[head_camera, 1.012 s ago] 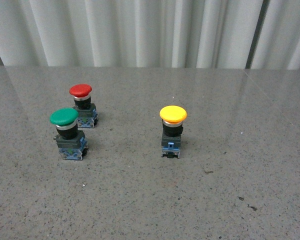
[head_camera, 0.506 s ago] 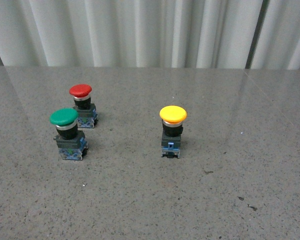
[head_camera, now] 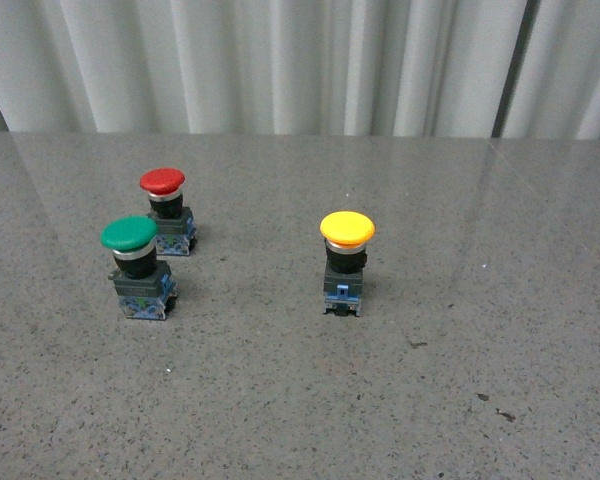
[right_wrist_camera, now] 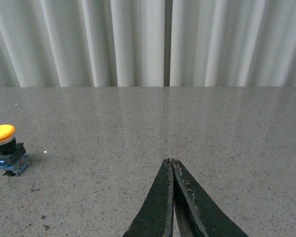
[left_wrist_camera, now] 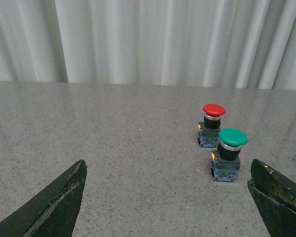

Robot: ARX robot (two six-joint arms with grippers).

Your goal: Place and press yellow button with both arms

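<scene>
The yellow button [head_camera: 346, 262] stands upright near the middle of the grey table, yellow-orange cap on a black collar and grey-blue base. It also shows in the right wrist view [right_wrist_camera: 5, 148], far off to one side of my right gripper [right_wrist_camera: 170, 161], which is shut and empty. My left gripper [left_wrist_camera: 168, 170] is open wide and empty, low over the table, with the green and red buttons ahead between its fingers. The yellow button is almost out of the left wrist view. Neither arm shows in the front view.
A green-capped button [head_camera: 140, 268] and a red-capped button [head_camera: 166, 211] stand close together at the left of the table; both show in the left wrist view, green [left_wrist_camera: 229, 154] and red [left_wrist_camera: 212, 125]. Pale curtains hang behind the table's far edge.
</scene>
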